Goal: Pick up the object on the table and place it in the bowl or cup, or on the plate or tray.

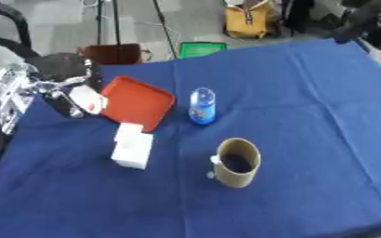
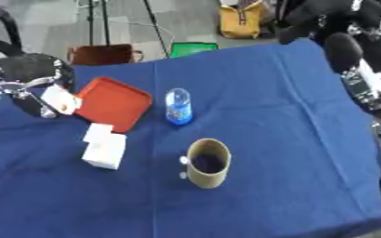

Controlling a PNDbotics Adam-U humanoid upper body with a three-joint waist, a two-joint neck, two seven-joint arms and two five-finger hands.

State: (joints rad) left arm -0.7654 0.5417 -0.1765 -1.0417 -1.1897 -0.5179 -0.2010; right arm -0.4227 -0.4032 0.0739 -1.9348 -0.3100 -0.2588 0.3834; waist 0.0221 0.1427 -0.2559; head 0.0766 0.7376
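Left hand (image 1: 68, 95) is at the left edge of the blue table (image 1: 307, 116), its fingers curled round a small white card-like thing (image 1: 86, 99) with a red mark, just beside the orange tray (image 1: 138, 102). This thing looks flat, light and stiff, so I judge that a pinch on its edges suits it. Its long axis seems to run toward the tray, tilted. Right hand (image 2: 352, 56) hangs at the upper right; I cannot tell how its fingers stand. White box (image 1: 134, 148), bottle (image 1: 202, 106) and cup (image 1: 238, 161) stand apart.

Bright, even light; soft blur, faint shadows.
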